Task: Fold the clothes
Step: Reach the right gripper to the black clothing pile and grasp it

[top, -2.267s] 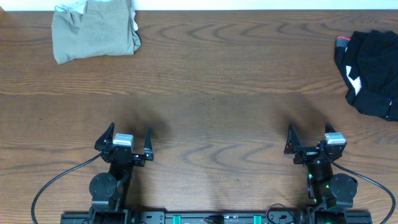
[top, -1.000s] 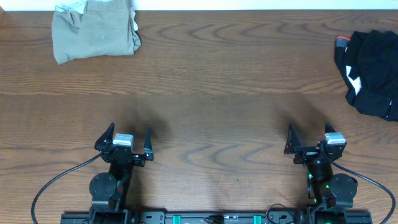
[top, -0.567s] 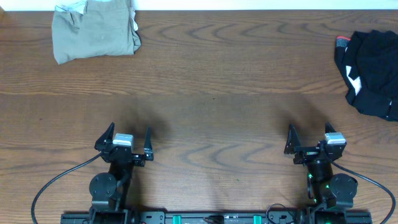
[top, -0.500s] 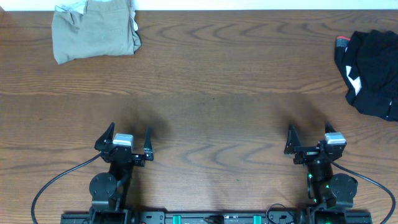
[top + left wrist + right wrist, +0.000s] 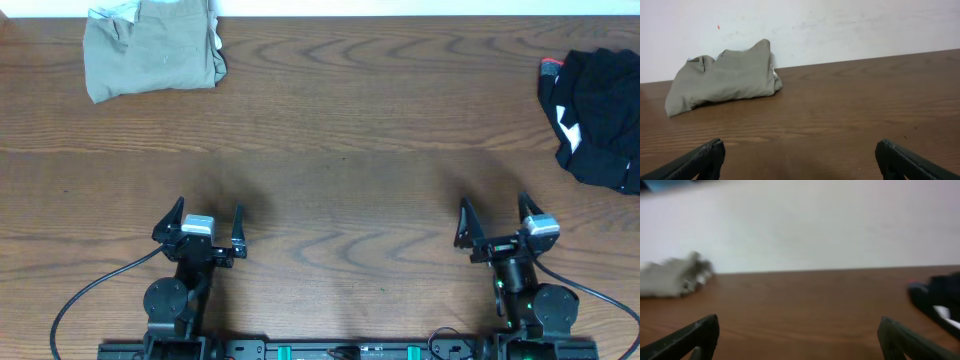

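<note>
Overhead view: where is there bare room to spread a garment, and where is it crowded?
Free: the bare table between khaki garment, far left, and black garment, right edge, ahead of the left gripper and right gripper. Crowded: only those far corners.

Crumpled black fabric garment with red-orange trim [image 5: 600, 105] cut off by the overhead view's right edge, its white print [image 5: 566, 128] too small to read, whole right wrist view blurred, bundled khaki fabric garment [image 5: 671, 277] there a pale smear, black garment likewise cropped at right
</note>
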Robot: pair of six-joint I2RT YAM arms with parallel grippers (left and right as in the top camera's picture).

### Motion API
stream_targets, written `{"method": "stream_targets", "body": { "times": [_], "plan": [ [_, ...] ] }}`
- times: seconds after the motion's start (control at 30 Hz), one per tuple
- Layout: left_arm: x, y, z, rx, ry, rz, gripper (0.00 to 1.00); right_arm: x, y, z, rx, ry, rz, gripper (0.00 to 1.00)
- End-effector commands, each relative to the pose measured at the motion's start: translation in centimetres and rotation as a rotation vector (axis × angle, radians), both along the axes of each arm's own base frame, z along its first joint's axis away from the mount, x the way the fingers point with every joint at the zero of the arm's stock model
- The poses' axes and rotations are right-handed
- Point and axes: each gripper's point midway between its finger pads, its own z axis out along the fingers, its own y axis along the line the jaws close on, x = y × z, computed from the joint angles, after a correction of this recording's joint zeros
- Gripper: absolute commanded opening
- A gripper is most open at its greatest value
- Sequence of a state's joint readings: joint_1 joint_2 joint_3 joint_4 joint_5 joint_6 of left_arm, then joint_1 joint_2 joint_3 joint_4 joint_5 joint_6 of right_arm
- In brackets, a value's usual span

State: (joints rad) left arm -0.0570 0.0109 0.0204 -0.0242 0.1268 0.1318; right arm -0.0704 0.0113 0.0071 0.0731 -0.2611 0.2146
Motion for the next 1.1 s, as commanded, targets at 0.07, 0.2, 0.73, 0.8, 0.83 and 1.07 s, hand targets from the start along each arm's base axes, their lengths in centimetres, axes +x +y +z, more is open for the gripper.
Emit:
{"method": "stream_targets", "body": {
  "times": [0.07,0.2,0.73,0.8,0.83,1.07],
  "plan": [
    [-0.1,-0.2,-1.5,0.008,0.044,-0.012,0.98,-1.2,3.0,2.7,0.182,-0.061,0.201,0.99],
    [-0.1,-0.2,-1.5,0.008,0.044,-0.012,0.98,-2.8,4.1,6.7,0.120,-0.242,0.277,0.99],
    [-0.1,-0.2,-1.5,0.008,0.044,-0.012,0.98,3.8,-7.1,8.6,-0.183,0.258,-0.378,0.99],
    [-0.1,-0.2,-1.5,0.008,0.044,-0.012,0.98,6.1,-8.4,7.0,-0.187,0.410,-0.392,0.99],
    [-0.1,-0.2,-1.5,0.008,0.044,-0.012,0.98,7.2,-9.1,6.2,-0.184,0.478,-0.394,0.99],
    [-0.1,-0.2,-1.5,0.008,0.044,-0.012,0.98,12.0,-15.2,1.5,-0.123,0.898,-0.452,0.99]
  ]
}}
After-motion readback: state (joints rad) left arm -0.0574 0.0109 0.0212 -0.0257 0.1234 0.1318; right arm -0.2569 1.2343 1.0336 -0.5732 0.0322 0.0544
